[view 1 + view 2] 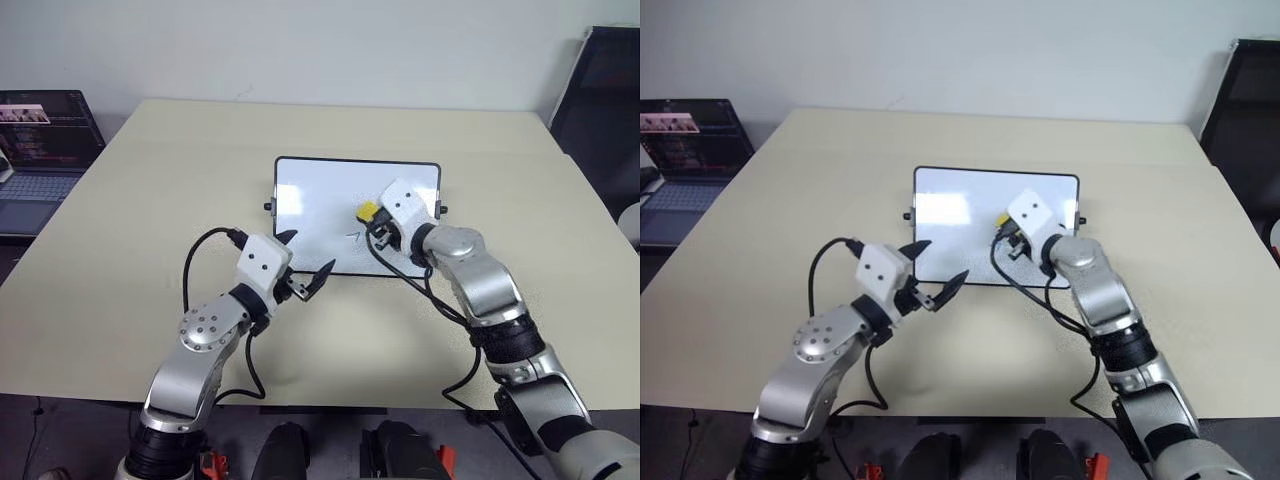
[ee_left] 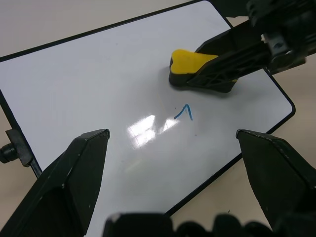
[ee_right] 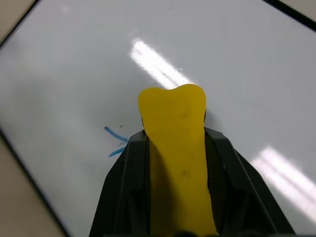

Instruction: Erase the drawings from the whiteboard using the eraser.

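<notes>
Whiteboard: lies flat on the beige table, just ahead of both arms, near the table's middle; thin black frame, small black knobs on its two short sides.
Eraser: yellow block with a dark underside, pinched between the right gripper's two black fingers, its free end sticking out past the fingertips; it sits over the board's right half. The left wrist view suggests the dark underside is touching the glossy surface, though I cannot be sure it is not just above it.
Drawings: one small blue-green mark shows, shaped like a caret or slanted "7", just beside the eraser on the side nearer the robot. In the head views it is only a faint tick near the board's middle. The right wrist view shows it as two short blue strokes beside the gripper finger.
Right gripper: clamped on the eraser, angled down toward the board from the right.
Left gripper: fingers spread wide with nothing between them, hovering just over the board's near edge, left of centre, pointing toward the eraser.
Left wrist view extra: the board's side knob and the right gripper's finger seen side-on.
Laptop: open at the far left beyond the table; its screen shows rows of text too small to read.
Writing: no brand or label is legible anywhere.
</notes>
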You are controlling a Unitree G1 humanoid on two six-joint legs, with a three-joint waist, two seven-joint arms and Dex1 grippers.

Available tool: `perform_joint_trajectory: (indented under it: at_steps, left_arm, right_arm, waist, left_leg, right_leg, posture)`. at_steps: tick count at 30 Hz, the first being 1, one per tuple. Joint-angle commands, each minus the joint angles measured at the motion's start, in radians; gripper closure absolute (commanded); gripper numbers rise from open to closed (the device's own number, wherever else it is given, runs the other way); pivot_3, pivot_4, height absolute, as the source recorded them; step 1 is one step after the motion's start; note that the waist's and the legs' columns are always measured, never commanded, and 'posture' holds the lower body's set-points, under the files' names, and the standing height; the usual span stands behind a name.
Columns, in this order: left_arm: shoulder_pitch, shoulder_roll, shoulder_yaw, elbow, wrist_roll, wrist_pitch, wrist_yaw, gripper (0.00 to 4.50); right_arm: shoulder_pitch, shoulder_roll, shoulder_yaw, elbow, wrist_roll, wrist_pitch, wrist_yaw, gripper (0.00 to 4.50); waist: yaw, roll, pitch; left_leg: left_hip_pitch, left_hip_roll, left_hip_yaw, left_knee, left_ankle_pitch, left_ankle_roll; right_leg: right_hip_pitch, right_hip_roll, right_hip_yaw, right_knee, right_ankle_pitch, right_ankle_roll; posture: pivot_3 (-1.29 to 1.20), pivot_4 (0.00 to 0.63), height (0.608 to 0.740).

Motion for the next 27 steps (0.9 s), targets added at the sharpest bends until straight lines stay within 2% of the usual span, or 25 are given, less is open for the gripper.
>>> perform_joint_trajectory:
  at_steps: [1,6,10,14,27]
  left_arm:
    - [0.018,0.002,0.003,-0.057,-0.014,-0.012,-0.007,0.0]
    - [0.017,-0.004,0.0,-0.056,-0.015,-0.01,-0.012,0.0]
    - [0.016,-0.002,-0.003,-0.048,-0.017,-0.016,-0.023,0.0]
    - [0.01,-0.004,-0.003,-0.042,-0.018,-0.016,-0.026,0.0]
    - [-0.017,-0.008,-0.007,-0.018,-0.016,-0.025,-0.044,0.0]
  right_arm:
    - [0.004,-0.034,-0.107,-0.184,0.1,0.247,0.033,3.37]
    - [0.007,-0.001,-0.255,-0.322,0.182,0.512,-0.007,3.37]
    - [0.014,0.086,-0.355,-0.382,0.203,0.657,-0.059,3.37]
    - [0.066,0.145,-0.43,-0.411,0.197,0.69,-0.121,3.37]
    - [0.104,0.121,-0.41,-0.406,0.212,0.64,-0.202,3.37]
  waist:
    - [0.0,0.0,0.0]
    - [-0.001,0.0,0.0]
    - [-0.003,0.0,0.0]
    - [-0.001,0.0,0.0]
    - [-0.003,0.0,0.0]
  left_leg:
    - [0.0,0.0,0.0,0.0,0.0,0.0]
    - [0.0,0.0,0.0,0.0,0.0,0.0]
    - [0.0,0.0,0.0,0.0,0.0,0.0]
    - [0.0,0.0,0.0,0.0,0.0,0.0]
    - [0.0,-0.001,0.001,-0.001,0.0,0.0]
  right_leg:
    - [0.0,0.0,0.0,0.0,0.0,0.0]
    - [0.0,0.0,0.0,0.0,0.0,0.0]
    - [0.0,0.001,0.0,0.0,0.0,0.0]
    - [0.0,0.001,0.0,-0.001,0.0,0.0]
    - [-0.001,0.002,0.001,-0.001,0.0,0.0]
  posture:
    - [0.0,0.15,0.74]
    - [0.0,0.15,0.74]
    - [0.0,0.15,0.74]
    - [0.0,0.15,0.74]
    - [0.0,0.15,0.74]
